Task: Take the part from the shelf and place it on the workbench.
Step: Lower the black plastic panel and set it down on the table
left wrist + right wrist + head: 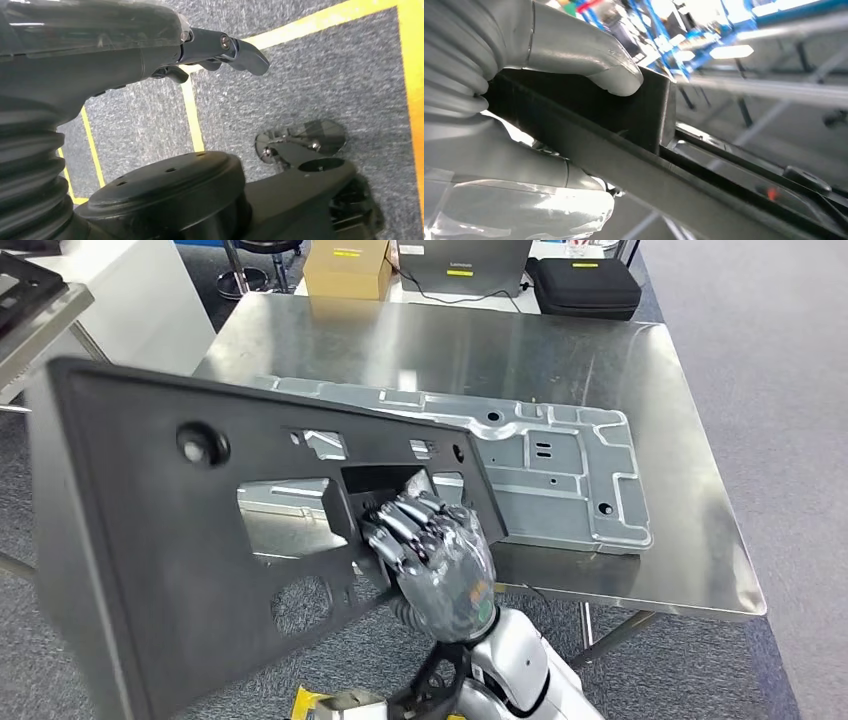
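the right hand (432, 558) grips the black plastic part (190, 530) at the edge of a cut-out, holding it tilted above the near edge of the steel workbench (640, 380). a grey metal panel (560, 465) lies flat on the bench behind it. the left hand (220, 47) hangs over grey carpet (fingers extended, holding nothing).

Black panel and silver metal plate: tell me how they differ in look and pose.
The black panel is dark and matte; the silver metal plate is pale and shiny. The black panel is tilted up off the table, held by the right hand; the silver metal plate lies flat on the steel workbench. The black panel has large openings; the silver metal plate shows only small holes and slots. Both are flat, roughly rectangular parts.
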Tool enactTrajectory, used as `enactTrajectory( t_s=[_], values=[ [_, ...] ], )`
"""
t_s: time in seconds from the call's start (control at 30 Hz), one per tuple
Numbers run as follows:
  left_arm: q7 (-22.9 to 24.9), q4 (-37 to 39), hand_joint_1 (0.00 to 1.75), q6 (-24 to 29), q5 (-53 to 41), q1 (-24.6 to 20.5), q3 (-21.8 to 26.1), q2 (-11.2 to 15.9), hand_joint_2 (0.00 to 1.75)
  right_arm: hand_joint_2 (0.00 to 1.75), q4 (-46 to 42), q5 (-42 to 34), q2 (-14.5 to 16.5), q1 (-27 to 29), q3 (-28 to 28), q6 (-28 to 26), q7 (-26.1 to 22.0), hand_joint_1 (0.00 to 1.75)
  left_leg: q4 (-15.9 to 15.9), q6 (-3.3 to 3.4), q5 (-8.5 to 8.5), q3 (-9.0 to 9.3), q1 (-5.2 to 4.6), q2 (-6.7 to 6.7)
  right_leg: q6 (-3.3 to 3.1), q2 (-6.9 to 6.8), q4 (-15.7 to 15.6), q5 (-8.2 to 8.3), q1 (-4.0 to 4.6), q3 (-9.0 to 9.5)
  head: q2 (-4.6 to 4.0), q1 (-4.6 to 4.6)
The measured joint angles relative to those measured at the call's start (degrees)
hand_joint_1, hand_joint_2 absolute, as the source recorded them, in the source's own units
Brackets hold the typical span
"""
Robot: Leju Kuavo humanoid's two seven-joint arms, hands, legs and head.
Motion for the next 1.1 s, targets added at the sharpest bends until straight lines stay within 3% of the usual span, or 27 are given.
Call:
enactTrajectory(
  t_s=[0.1, 0.13, 0.17, 0.2, 0.27, 0.33, 0.43, 0.5, 0.53, 0.6, 0.63, 0.67, 0.7, 0.73, 0.8, 0.83, 1.0, 1.03, 1.1],
  values=[
    [0.02, 0.00, 0.00, 0.00, 0.03, -0.04, 0.01, -0.21, 1.75, 1.75, 3.72, -1.00, -0.51, -3.04, 0.23, 2.05, 1.65, 1.75, -0.27, 0.47, 0.13, 0.14, 0.09, 0.14, 0.69, -0.10, 10.00, -4.52, -0.32, -5.07, 0.00, 0.10],
    [0.03, 0.00, 0.00, 0.00, 0.06, 0.00, 0.02, -0.23, 1.75, 1.75, 4.96, -1.48, -0.77, -3.76, 0.23, 2.44, 1.71, 1.75, -0.25, 0.49, 0.10, 0.14, 0.09, 0.13, 0.84, -0.10, 12.97, -5.24, -0.45, -6.74, 0.00, 0.11],
    [0.03, 0.00, 0.00, -0.01, 0.10, 0.06, 0.04, -0.23, 1.75, 1.75, 6.10, -1.79, -0.98, -4.44, 0.23, 2.98, 1.80, 1.75, -0.23, 0.49, 0.07, 0.18, 0.09, 0.09, 0.92, -0.10, 14.04, -4.88, -0.57, -7.55, 0.00, 0.11],
    [0.03, 0.00, 0.00, -0.01, 0.19, 0.10, 0.10, -0.25, 1.75, 1.75, 7.43, -2.01, -1.13, -5.31, 0.26, 3.85, 1.95, 1.75, -0.20, 0.44, 0.01, 0.26, 0.10, 0.04, 0.93, -0.11, 12.84, -3.39, -0.68, -7.25, 0.00, 0.11],
    [-0.03, 0.00, 0.00, -0.02, 0.45, 0.09, 0.26, -0.34, 1.75, 1.75, 10.82, -2.51, -1.25, -7.54, 0.33, 5.78, 2.23, 1.75, -0.15, 0.19, -0.18, 0.51, 0.10, -0.03, 0.74, -0.14, 5.50, 0.90, -0.80, -4.13, 0.00, 0.11],
    [-0.10, 0.00, 0.00, -0.02, 0.84, 0.07, 0.43, -0.43, 1.75, 1.75, 14.97, -3.13, -1.30, -9.85, 0.38, 6.76, 2.24, 1.75, -0.01, -0.30, -0.40, 0.48, -0.08, -0.08, 0.43, -0.14, -0.59, 2.98, -0.59, -1.44, 0.00, 0.08],
    [-0.13, 0.00, 0.00, -0.02, 1.24, 0.13, 0.80, -0.44, 1.75, 1.75, 21.59, -3.43, -1.30, -12.54, 0.34, 7.28, 2.21, 1.75, -0.13, -1.30, -0.55, 0.36, -0.21, -0.09, -0.33, -0.07, -1.92, 2.90, -0.36, -1.01, 0.00, 0.02],
    [-0.07, 0.00, 0.00, 0.05, 1.40, 0.13, 1.13, -0.43, 1.75, 1.75, 25.33, -3.19, -1.25, -13.80, 0.29, 7.60, 2.31, 1.75, 1.37, -1.87, -1.63, -0.22, -0.13, -0.02, -1.06, -0.13, -2.34, 3.02, -0.55, -0.76, 0.00, 0.01],
    [-0.02, 0.00, 0.00, 0.10, 1.56, 0.12, 1.28, -0.43, 1.75, 1.75, 26.77, -2.97, -1.20, -14.37, 0.28, 7.82, 2.36, 1.75, 3.73, -2.06, -2.96, -1.30, -0.09, 0.02, -1.39, -0.18, -2.51, 3.04, -0.64, -0.63, 0.00, -0.01],
    [0.01, 0.00, 0.00, 0.20, 1.97, 0.03, 1.62, -0.43, 1.75, 1.75, 29.55, -2.62, -1.06, -15.39, 0.28, 8.68, 2.43, 1.75, 11.40, -2.29, -6.45, -5.05, -0.07, 0.06, -1.83, -0.29, -2.50, 2.91, -0.50, -0.56, 0.00, -0.03],
    [-0.02, 0.00, 0.00, 0.25, 2.14, -0.06, 1.75, -0.42, 1.75, 1.75, 30.89, -2.63, -1.03, -15.75, 0.27, 9.21, 2.43, 1.75, 14.83, -2.36, -7.48, -6.86, -0.06, 0.06, -1.93, -0.34, -2.45, 2.83, -0.39, -0.53, 0.00, -0.03],
    [-0.04, 0.00, 0.00, 0.30, 2.26, -0.15, 1.89, -0.39, 1.75, 1.75, 32.22, -2.72, -0.99, -16.10, 0.27, 9.74, 2.41, 1.75, 16.64, -2.39, -7.48, -7.95, -0.06, 0.06, -1.99, -0.37, -2.38, 2.72, -0.31, -0.48, 0.00, -0.02],
    [-0.04, 0.00, 0.00, 0.36, 2.35, -0.19, 2.02, -0.35, 1.75, 1.75, 33.52, -2.89, -0.94, -16.45, 0.26, 10.14, 2.37, 1.75, 16.18, -2.35, -6.33, -7.98, -0.06, 0.07, -2.01, -0.36, -2.27, 2.59, -0.25, -0.39, 0.00, -0.02],
    [-0.04, 0.00, 0.00, 0.44, 2.38, -0.18, 2.14, -0.29, 1.75, 1.75, 34.78, -3.19, -0.85, -16.87, 0.22, 10.40, 2.32, 1.75, 13.45, -2.24, -4.20, -6.92, -0.06, 0.07, -1.99, -0.31, -2.11, 2.40, -0.23, -0.27, 0.00, -0.02],
    [-0.02, 0.00, 0.00, 0.62, 2.44, 0.03, 2.45, -0.10, 1.75, 1.75, 37.28, -4.19, -0.57, -18.01, -0.03, 10.57, 2.06, 1.75, 5.74, -1.83, -0.26, -3.69, -0.17, 0.08, -1.74, -0.15, -1.70, 1.97, -0.11, -0.15, 0.00, -0.02],
    [-0.02, 0.00, 0.00, 0.70, 2.46, 0.11, 2.59, -0.03, 1.75, 1.75, 38.59, -4.77, -0.44, -18.68, -0.24, 10.57, 1.84, 1.75, 2.94, -1.56, 0.62, -2.49, -0.26, 0.08, -1.53, -0.08, -1.51, 1.85, -0.02, -0.25, 0.00, -0.01],
    [-0.92, 0.00, 0.00, 0.92, 2.61, 0.50, 2.88, 0.28, 1.75, 1.75, 46.25, -8.18, -0.17, -21.69, -2.29, 11.62, 0.15, 1.75, 0.60, -0.17, 0.74, -1.65, -0.12, -0.11, -0.18, -0.17, -0.65, 1.20, 0.11, -0.82, 0.00, 0.09],
    [-1.21, 0.00, 0.00, 0.89, 2.57, 0.48, 2.90, 0.32, 1.75, 1.75, 48.04, -8.78, -0.16, -22.36, -2.99, 11.75, -0.31, 1.75, 0.37, 0.15, 0.87, -1.53, 0.04, -0.10, 0.15, -0.17, 1.05, 0.16, 0.06, -1.60, 0.00, 0.13],
    [-1.62, 0.00, 0.00, 0.79, 2.48, 0.45, 2.91, 0.41, 1.75, 1.75, 51.50, -9.59, -0.17, -23.42, -4.39, 11.79, -0.91, 1.75, 0.25, 0.51, 0.92, -1.43, 0.07, -0.09, 0.69, -0.16, 7.79, -3.04, -0.19, -4.97, 0.00, 0.22]
  ],
)
